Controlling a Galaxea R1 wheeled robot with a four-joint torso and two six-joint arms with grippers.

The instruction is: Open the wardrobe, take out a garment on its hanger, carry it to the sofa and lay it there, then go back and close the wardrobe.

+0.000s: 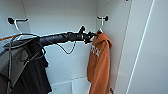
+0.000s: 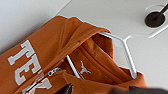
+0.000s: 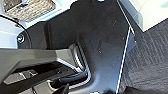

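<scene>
The wardrobe (image 1: 140,50) is standing open, and the left arm is reaching into it from the left, with the left gripper (image 1: 90,37) arriving at the neck of the garment (image 1: 98,66). The orange hoodie is hanging on its hanger (image 1: 101,25), whose hook is sitting over a dark peg (image 1: 106,18) on the right side wall, above and just beyond the gripper. The left gripper is parted and not yet pinching anything.

In the left wrist view the hanger (image 2: 130,57) is showing clearly: the white stem is rising out of the hood opening toward the peg (image 2: 155,19), with one shoulder bar running down inside the garment (image 2: 50,50) below the collar. The sound grip, as I judge it, is on the stem just under the hook, not on cloth alone, since fabric would slip off the hanger during the carry. Once closed on it, the lift should be going up first so the hook is clearing the peg, then outward, keeping the hoodie from catching on the wardrobe's side wall close beside the gripper.

A black T-shirt (image 1: 37,72) is hanging beneath the arm, well back from the gripper, and should be left alone. The right gripper is open; the right wrist view is looking down past the robot's body to the carpet (image 3: 150,62).
</scene>
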